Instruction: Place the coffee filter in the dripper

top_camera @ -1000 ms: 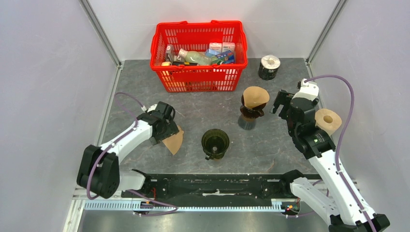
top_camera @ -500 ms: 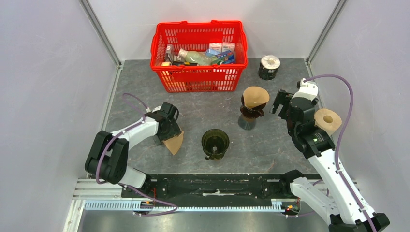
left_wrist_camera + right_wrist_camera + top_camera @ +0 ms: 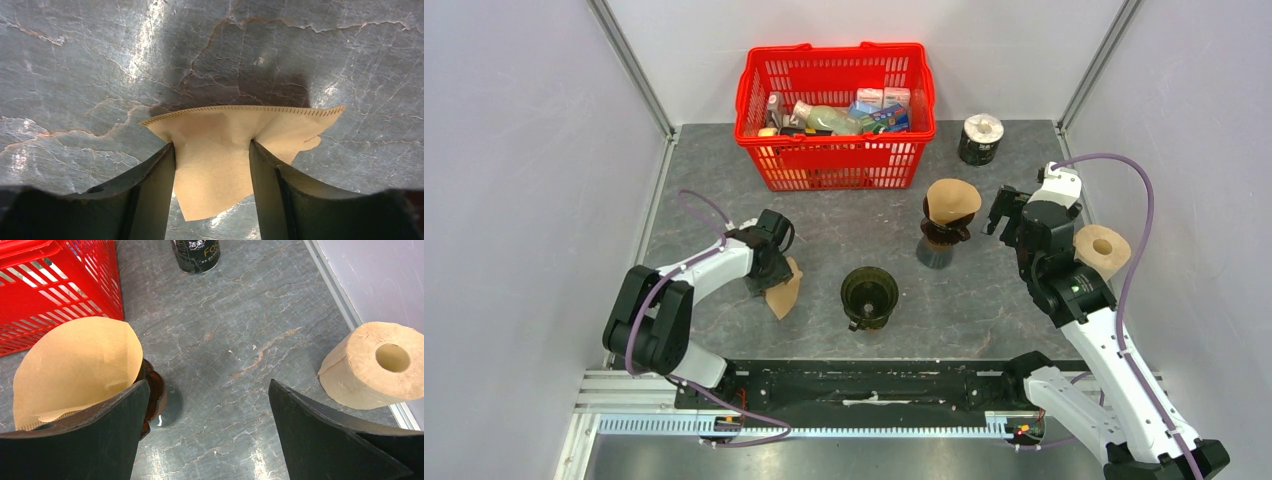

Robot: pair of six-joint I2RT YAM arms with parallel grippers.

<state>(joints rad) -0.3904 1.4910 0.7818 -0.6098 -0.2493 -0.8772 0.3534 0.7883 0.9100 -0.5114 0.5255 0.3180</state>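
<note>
Partly hidden, the coffee filter sits between left tool fingers.

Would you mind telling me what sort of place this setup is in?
Probably a robotics lab test cell: plain white panels wall in a grey tabletop, with staged props, a red shopping basket and an empty dripper.

A tan paper coffee filter with a crimped top edge sits between the two dark fingers of the left gripper, both touching it, above the grey marbled bench.
</note>
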